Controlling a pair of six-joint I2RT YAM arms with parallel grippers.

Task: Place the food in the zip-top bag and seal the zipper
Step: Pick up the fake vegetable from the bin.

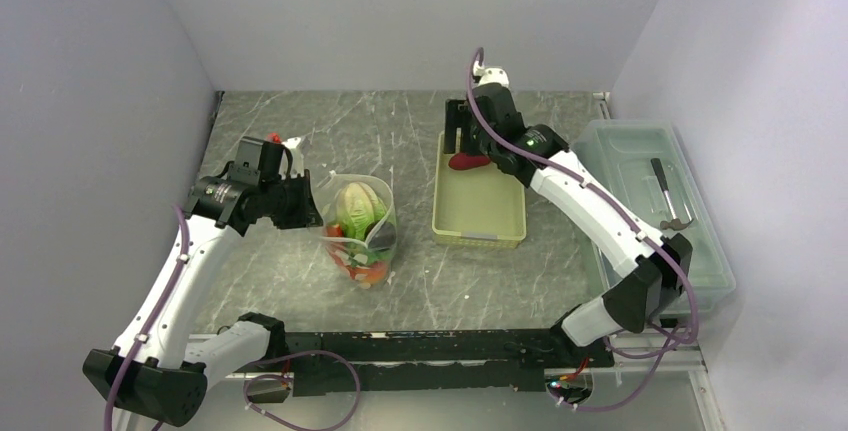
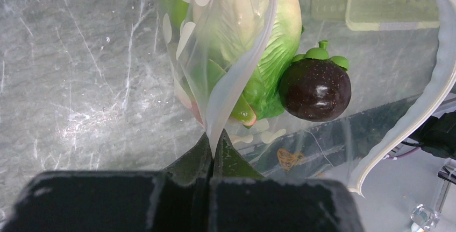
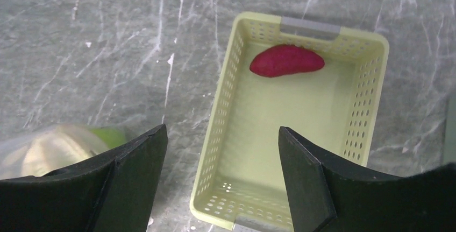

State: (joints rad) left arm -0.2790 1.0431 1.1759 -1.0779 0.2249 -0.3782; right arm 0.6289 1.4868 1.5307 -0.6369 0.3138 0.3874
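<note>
Your left gripper (image 2: 212, 154) is clamped tight on the mouth edge of the zip-top bag (image 1: 362, 236). The left wrist view shows the pinch directly: the whitish zipper (image 2: 244, 60) runs down into the closed fingertips, and the other lip curves away along the right of the frame, so the mouth stands open. The overhead view shows only that this gripper sits against the bag's upper left side.

Inside the bag, the wrist view shows the green lettuce (image 2: 271, 54) and, touching it, a dark round fruit with a green cap (image 2: 315, 89). The dark fruit can be made out overhead too. There you see orange-red pieces (image 1: 370, 273) at the bag's lower end as well.

Your right gripper (image 3: 221, 132) is spread wide with nothing between its fingers. In its wrist view it hangs above the left wall of the yellow-green basket (image 3: 218, 108). The red strip (image 3: 286, 61) lies alone on the basket floor, toward the top of that frame. Overhead, the arm partly covers that end of the basket.

A clear lidded box (image 1: 650, 201) stands at the right edge of the overhead view.
</note>
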